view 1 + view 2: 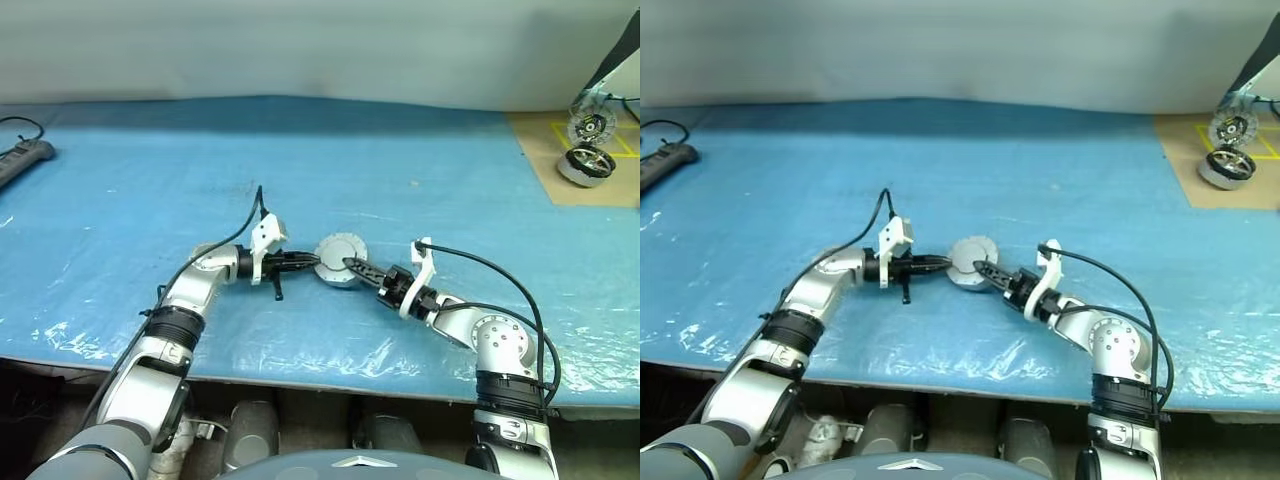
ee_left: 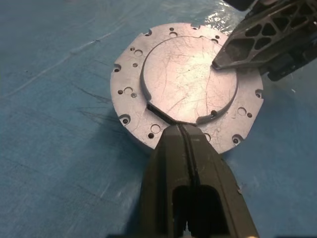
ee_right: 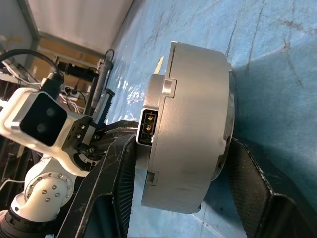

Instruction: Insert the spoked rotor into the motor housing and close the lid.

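The squat round silver-grey motor housing (image 1: 338,260) is held above the blue plastic-covered table (image 1: 400,170), its flat grey lid (image 2: 190,79) closed on top (plain outer face up). The left gripper (image 2: 184,130), fingers pressed together, touches the housing's rim. The right gripper (image 3: 183,163) holds the housing, one finger over it and one under it.

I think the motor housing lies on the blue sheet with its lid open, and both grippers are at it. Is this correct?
Not quite: the lid is closed, plain grey face up, as the left wrist view shows. The motor housing is held up off the blue sheet, with the left gripper and right gripper at it.
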Robot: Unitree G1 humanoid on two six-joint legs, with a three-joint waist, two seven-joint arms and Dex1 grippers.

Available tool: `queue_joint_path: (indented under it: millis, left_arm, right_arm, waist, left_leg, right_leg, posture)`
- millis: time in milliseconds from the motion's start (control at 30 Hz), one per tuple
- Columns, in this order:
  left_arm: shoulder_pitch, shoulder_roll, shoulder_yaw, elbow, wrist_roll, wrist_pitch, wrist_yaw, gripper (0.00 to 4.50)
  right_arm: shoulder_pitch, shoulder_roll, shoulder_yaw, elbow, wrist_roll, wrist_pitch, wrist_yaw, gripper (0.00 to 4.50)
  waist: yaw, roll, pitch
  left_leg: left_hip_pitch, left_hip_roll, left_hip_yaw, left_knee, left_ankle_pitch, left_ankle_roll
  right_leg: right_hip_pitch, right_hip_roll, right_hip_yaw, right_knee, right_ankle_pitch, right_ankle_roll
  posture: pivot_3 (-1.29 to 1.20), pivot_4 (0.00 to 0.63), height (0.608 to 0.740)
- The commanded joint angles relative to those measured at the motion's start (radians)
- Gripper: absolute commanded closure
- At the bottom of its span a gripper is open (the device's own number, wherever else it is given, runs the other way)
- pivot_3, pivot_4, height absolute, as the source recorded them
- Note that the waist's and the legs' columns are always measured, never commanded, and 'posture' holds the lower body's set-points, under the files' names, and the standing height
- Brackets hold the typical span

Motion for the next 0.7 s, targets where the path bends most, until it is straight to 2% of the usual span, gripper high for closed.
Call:
queue_joint_path:
  millis: [33, 167, 233, 433, 567, 667, 700]
  left_arm:
    - [-0.028, 0.002, 0.065, -0.185, -0.143, 0.184, -0.006, 4.5]
    - [-0.003, 0.021, 0.11, -0.341, -0.249, 0.368, 0.022, 4.5]
    - [0.002, 0.036, 0.13, -0.363, -0.279, 0.42, 0.029, 4.5]
    - [0.028, 0.069, 0.165, -0.329, -0.305, 0.457, 0.045, 4.5]
    - [0.026, 0.031, 0.243, -0.259, -0.353, 0.505, 0.134, 4.5]
    - [0.001, -0.034, 0.348, -0.197, -0.446, 0.578, 0.228, 3.96]
    - [0.001, -0.044, 0.369, -0.203, -0.482, 0.614, 0.227, 3.62]
  right_arm:
    - [-0.028, 0.024, -0.045, -0.003, 0.085, 0.027, -0.02, 2.15]
    - [-0.058, 0.051, -0.121, 0.025, 0.166, 0.032, -0.065, 2.15]
    - [-0.07, 0.067, -0.15, 0.026, 0.206, 0.036, -0.09, 2.15]
    - [-0.118, 0.115, -0.211, -0.001, 0.347, 0.009, -0.191, 2.15]
    - [-0.179, 0.126, -0.238, -0.039, 0.482, -0.033, -0.272, 2.15]
    - [-0.194, 0.124, -0.196, -0.079, 0.546, -0.032, -0.317, 2.15]
    - [-0.194, 0.12, -0.179, -0.091, 0.563, -0.031, -0.329, 2.15]
  waist:
    - [-0.001, 0.0, 0.001]
    - [-0.001, -0.005, 0.004]
    - [-0.001, -0.002, 0.006]
    - [-0.004, 0.002, 0.009]
    - [-0.003, 0.004, 0.01]
    - [-0.001, 0.003, 0.01]
    - [-0.001, 0.003, 0.01]
  left_leg:
    - [-0.004, 0.0, 0.0, 0.0, 0.0, 0.0]
    - [-0.019, 0.001, -0.001, 0.01, 0.003, 0.004]
    - [-0.02, 0.002, -0.001, 0.01, 0.003, 0.004]
    - [-0.019, 0.003, -0.001, 0.012, 0.003, 0.004]
    - [-0.02, 0.003, -0.001, 0.014, 0.003, 0.003]
    - [-0.02, 0.002, -0.001, 0.014, 0.003, 0.004]
    - [-0.02, 0.002, -0.002, 0.014, 0.003, 0.004]
  right_leg:
    - [-0.004, 0.0, 0.0, 0.001, 0.0, 0.0]
    - [-0.02, 0.0, -0.001, 0.016, 0.002, 0.001]
    - [-0.021, 0.001, -0.003, 0.017, 0.001, -0.001]
    - [-0.021, 0.001, -0.003, 0.017, -0.002, -0.005]
    - [-0.021, 0.001, -0.003, 0.018, -0.001, -0.005]
    - [-0.02, 0.001, -0.003, 0.018, -0.001, -0.004]
    - [-0.02, 0.001, -0.003, 0.018, -0.001, -0.003]
  posture:
    - [0.0, 0.15, 0.74]
    - [0.0, 0.15, 0.74]
    - [0.0, 0.15, 0.74]
    - [0.0, 0.15, 0.74]
    - [0.0, 0.15, 0.74]
    - [0.0, 0.15, 0.74]
    - [0.0, 0.15, 0.74]
